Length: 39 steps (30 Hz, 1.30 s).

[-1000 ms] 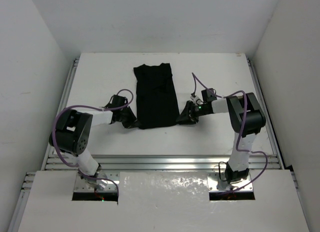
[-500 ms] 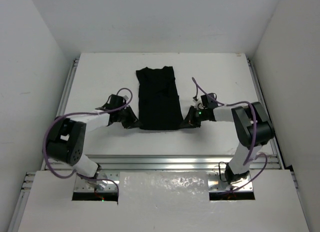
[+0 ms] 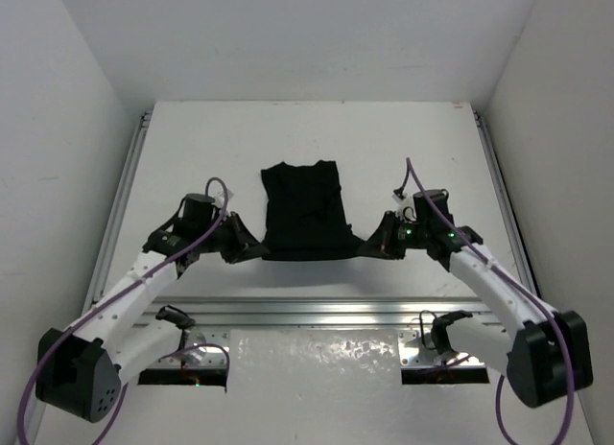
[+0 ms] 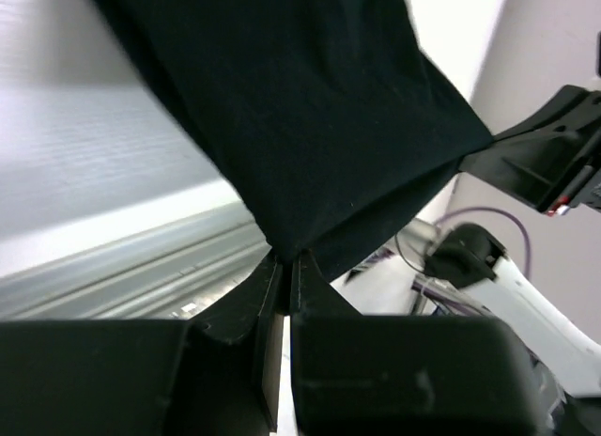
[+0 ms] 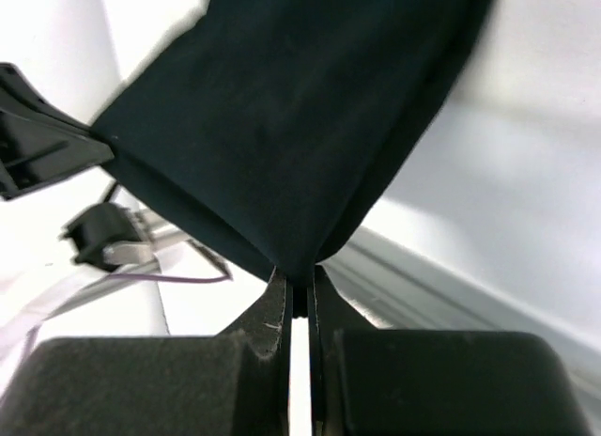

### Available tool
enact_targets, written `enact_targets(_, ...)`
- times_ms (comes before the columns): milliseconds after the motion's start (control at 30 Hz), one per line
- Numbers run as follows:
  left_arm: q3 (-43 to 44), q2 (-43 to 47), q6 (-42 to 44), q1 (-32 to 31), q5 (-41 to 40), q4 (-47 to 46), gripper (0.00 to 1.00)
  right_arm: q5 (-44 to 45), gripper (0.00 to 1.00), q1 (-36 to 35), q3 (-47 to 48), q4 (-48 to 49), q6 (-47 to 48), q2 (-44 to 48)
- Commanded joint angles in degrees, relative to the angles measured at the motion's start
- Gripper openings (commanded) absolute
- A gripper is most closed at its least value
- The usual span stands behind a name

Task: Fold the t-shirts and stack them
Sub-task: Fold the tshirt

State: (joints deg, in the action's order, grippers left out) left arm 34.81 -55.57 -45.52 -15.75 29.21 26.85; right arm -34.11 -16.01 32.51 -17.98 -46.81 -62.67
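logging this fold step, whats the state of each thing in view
black t-shirt, folded into a narrow strip, near edge stretched between both grippers
left gripper, shut on the shirt's near left corner
right gripper, shut on the shirt's near right corner

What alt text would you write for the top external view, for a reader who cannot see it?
Two robot arms hold a black t-shirt by its near corners: the left claw and the right claw are each shut on one corner, pulling the near edge taut. The rest of the shirt lies on a white table.
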Motion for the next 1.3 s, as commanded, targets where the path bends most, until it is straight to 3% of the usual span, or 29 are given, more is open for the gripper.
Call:
enact_targets(0, 5.9, 2.0, 0.1, -0.2, -2.5, 8.4, 0.0, 6.2, 0.0, 0.3, 6.9, -12.8, -2.1, 5.1)
enact_targets(200, 13.0, -0.5, 1.2, -0.3, -4.3, 10.6, 0.0, 4.8, 0.0, 0.3, 17.7, -17.6, -1.1, 2.0)
enact_targets(533, 29.1, -9.7, 4.9, -0.2, -8.6, 13.8, 0.0, 4.2, 0.0, 0.3, 35.1, -19.2, 3.0, -11.7)
enact_targets(1033, 36.8, -26.9, 4.1, 0.8, -11.5, 7.6, 0.0, 0.4, 0.0, 2.7, 50.4, -16.1, 7.2, -36.6)
enact_targets(1267, 42.0, -35.0, 3.2, 2.7, -12.5, 5.4, 0.0, -2.1, 0.0, 4.4, 66.8, -21.2, 9.3, -51.5)
